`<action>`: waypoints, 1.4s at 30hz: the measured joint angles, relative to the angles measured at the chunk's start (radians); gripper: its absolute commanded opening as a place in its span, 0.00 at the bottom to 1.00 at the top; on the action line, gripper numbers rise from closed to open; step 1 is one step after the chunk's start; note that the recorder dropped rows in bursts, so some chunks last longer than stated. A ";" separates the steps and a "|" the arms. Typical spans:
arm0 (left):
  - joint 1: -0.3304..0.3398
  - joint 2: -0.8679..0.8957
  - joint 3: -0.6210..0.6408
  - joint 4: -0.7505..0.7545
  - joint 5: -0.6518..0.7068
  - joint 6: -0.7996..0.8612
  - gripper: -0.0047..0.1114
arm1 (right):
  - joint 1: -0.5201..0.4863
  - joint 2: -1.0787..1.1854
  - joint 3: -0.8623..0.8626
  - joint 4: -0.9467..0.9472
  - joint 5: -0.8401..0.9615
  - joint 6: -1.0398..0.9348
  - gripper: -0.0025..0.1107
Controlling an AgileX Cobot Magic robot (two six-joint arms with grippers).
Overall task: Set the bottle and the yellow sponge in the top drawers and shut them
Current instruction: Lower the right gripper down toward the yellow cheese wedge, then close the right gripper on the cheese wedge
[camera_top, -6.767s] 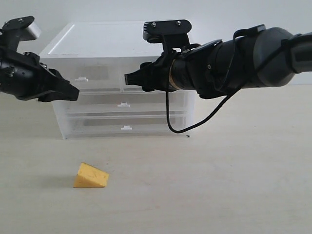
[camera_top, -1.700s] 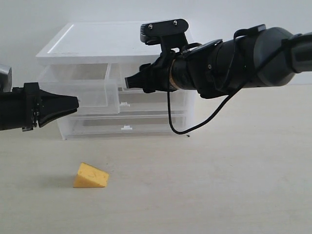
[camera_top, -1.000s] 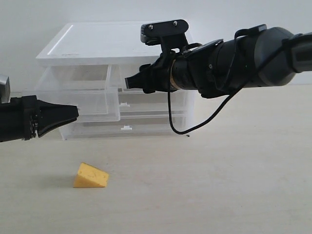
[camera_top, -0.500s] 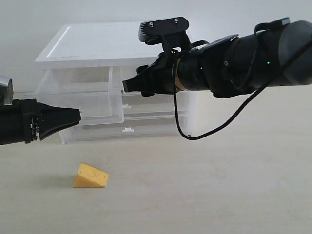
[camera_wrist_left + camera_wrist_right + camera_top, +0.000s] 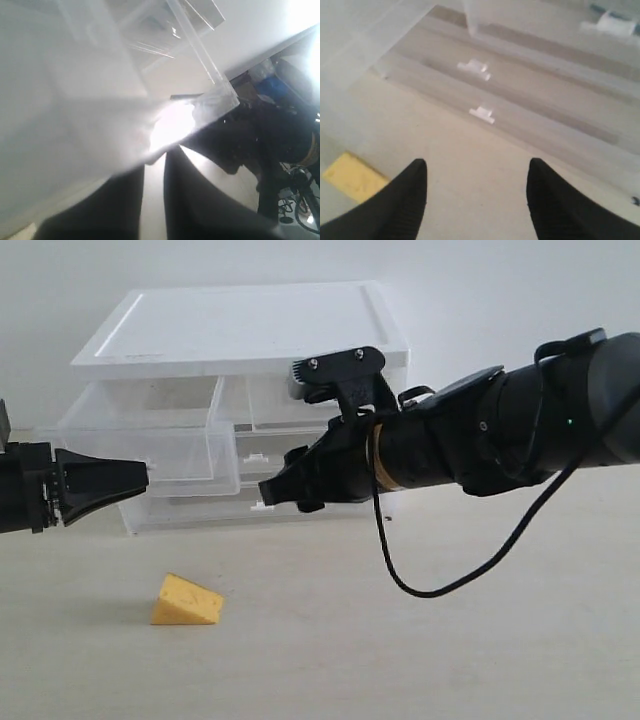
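"So, where's the sponge (image 5: 186, 601)?"

"On the table (image 5: 450, 660), before the cabinet (image 5: 240, 325). Left gripper (image 5: 143, 477) is pinched shut at the pulled-out left drawer (image 5: 140, 435); right gripper (image 5: 268, 490) is half open, empty. The bottle I can't pick out."

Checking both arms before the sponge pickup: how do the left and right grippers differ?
Left gripper: jaws shut, tip at the pulled-out left top drawer. Right gripper: jaws half open, in front of the cabinet's full-width drawers. Both are black.
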 measured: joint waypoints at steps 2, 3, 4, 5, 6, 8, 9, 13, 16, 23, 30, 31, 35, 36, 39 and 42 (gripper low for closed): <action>0.002 0.000 -0.012 0.007 -0.002 -0.004 0.07 | 0.000 0.000 0.012 -0.026 -0.102 -0.006 0.49; 0.002 0.000 -0.015 0.007 -0.006 -0.006 0.07 | 0.000 0.000 0.012 -0.035 -0.144 -0.009 0.49; 0.002 0.000 -0.015 0.008 -0.008 -0.008 0.07 | 0.000 0.000 0.012 -0.045 -0.188 -0.011 0.49; 0.002 0.000 -0.015 0.008 -0.010 -0.010 0.07 | 0.000 0.000 0.012 -0.052 -0.230 -0.016 0.49; 0.002 0.000 -0.015 0.008 -0.010 -0.010 0.07 | 0.000 0.000 0.012 -0.057 -0.241 -0.016 0.49; 0.002 0.000 -0.015 0.008 -0.010 -0.010 0.10 | 0.000 0.008 0.012 -0.058 -0.258 -0.018 0.49; 0.002 0.000 -0.015 0.008 -0.010 -0.010 0.15 | 0.000 0.014 0.012 -0.058 -0.265 -0.018 0.49; 0.003 0.000 -0.017 0.000 -0.013 -0.010 0.47 | 0.000 0.062 0.012 -0.066 -0.296 -0.029 0.49; 0.009 0.000 -0.023 -0.011 -0.013 -0.011 0.51 | 0.009 0.097 0.012 -0.066 -0.300 -0.077 0.49; 0.009 0.000 -0.023 -0.011 -0.013 -0.014 0.51 | 0.108 0.143 -0.022 -0.063 -0.274 -0.183 0.49; 0.009 0.000 -0.009 -0.018 -0.013 -0.008 0.51 | 0.141 0.233 -0.106 -0.058 -0.261 -0.211 0.49; 0.009 0.000 -0.004 -0.018 -0.013 -0.003 0.51 | 0.141 0.242 -0.112 -0.058 -0.261 -0.216 0.49; 0.009 0.000 -0.003 -0.019 -0.013 0.014 0.51 | 0.141 0.268 -0.132 -0.056 -0.266 -0.235 0.49; 0.009 0.000 -0.003 -0.019 -0.013 0.015 0.51 | 0.141 0.270 -0.136 -0.056 -0.269 -0.240 0.49; 0.009 -0.001 -0.001 -0.012 -0.013 0.031 0.51 | 0.141 0.272 -0.138 -0.054 -0.283 -0.258 0.49; 0.009 -0.001 -0.001 -0.003 -0.013 0.039 0.51 | 0.141 0.272 -0.139 -0.054 -0.288 -0.267 0.49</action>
